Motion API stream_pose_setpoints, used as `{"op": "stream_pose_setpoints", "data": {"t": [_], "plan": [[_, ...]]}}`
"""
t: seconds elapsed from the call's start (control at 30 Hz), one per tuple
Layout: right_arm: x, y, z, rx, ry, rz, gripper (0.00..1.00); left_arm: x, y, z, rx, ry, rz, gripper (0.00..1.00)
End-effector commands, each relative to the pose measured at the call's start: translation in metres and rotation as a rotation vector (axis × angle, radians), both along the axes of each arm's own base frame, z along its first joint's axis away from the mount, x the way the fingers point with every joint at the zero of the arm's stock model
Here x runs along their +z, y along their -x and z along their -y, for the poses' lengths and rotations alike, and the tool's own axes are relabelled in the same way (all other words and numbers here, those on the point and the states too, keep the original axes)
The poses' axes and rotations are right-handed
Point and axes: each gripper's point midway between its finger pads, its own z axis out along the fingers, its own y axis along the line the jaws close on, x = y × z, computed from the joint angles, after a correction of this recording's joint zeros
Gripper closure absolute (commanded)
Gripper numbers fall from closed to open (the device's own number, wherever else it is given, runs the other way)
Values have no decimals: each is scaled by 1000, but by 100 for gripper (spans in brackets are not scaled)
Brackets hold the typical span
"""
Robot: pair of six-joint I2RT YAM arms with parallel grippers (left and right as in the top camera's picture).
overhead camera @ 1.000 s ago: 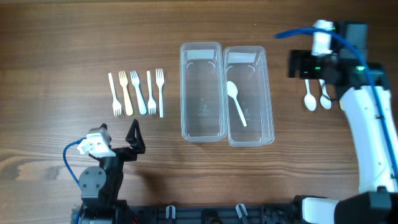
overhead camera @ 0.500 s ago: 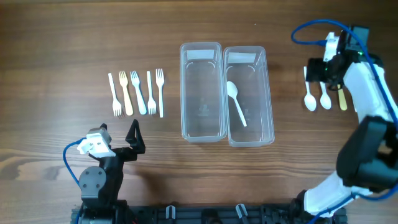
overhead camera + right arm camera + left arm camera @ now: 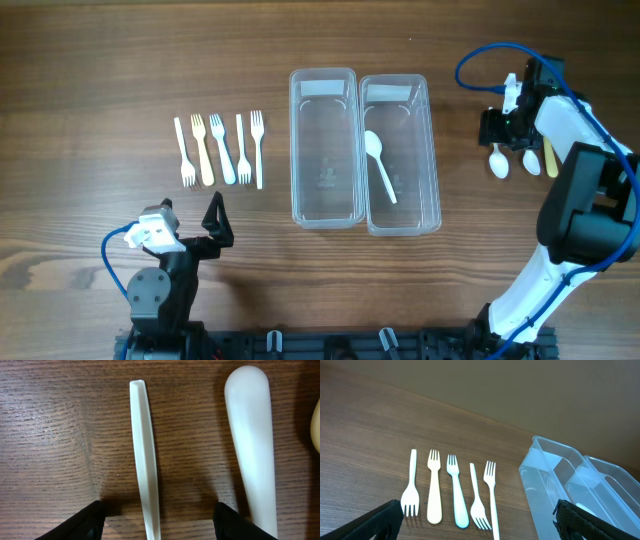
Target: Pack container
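Note:
Two clear containers stand side by side mid-table: the left one [image 3: 324, 145] is empty, the right one [image 3: 400, 152] holds a white spoon [image 3: 380, 163]. Several forks [image 3: 219, 149] lie in a row at the left, also in the left wrist view [image 3: 452, 491]. My right gripper [image 3: 497, 131] is open, low over the spoons [image 3: 499, 160] at the right. A white handle [image 3: 146, 460] lies between its fingers, and another white handle [image 3: 253, 445] lies to the right. My left gripper [image 3: 214, 222] is open and empty below the forks.
A cream-coloured spoon [image 3: 550, 160] lies at the far right of the spoon row. The containers' near corner shows in the left wrist view [image 3: 555, 490]. Bare wood surrounds the forks and the containers.
My right gripper has swung round and come down over the spoons, with its fingers now either side of the leftmost handle. The left arm has not moved.

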Motion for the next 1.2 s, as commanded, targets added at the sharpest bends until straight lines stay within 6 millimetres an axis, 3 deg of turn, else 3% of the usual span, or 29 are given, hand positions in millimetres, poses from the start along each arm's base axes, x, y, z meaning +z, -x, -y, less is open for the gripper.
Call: {"op": "stream_pose_setpoints", "data": {"t": [0.0, 0.07, 0.2, 0.3, 0.63, 0.9, 1.17], "plan": [[-22, 7, -6, 2, -19, -50, 32, 0, 0, 0, -4, -24, 7, 0], [-22, 7, -7, -6, -22, -50, 39, 0, 0, 0, -4, -24, 7, 0], [-23, 9, -8, -14, -24, -58, 75, 0, 0, 0, -4, -24, 7, 0], [-23, 9, -8, -21, -26, -61, 95, 0, 0, 0, -4, -24, 7, 0], [-14, 8, -10, -53, -32, -46, 96, 0, 0, 0, -4, -24, 7, 0], [50, -9, -35, 10, -8, 97, 96, 0, 0, 0, -4, -24, 7, 0], [124, -4, -72, 98, -1, 226, 96, 0, 0, 0, -4, -24, 7, 0]]}}
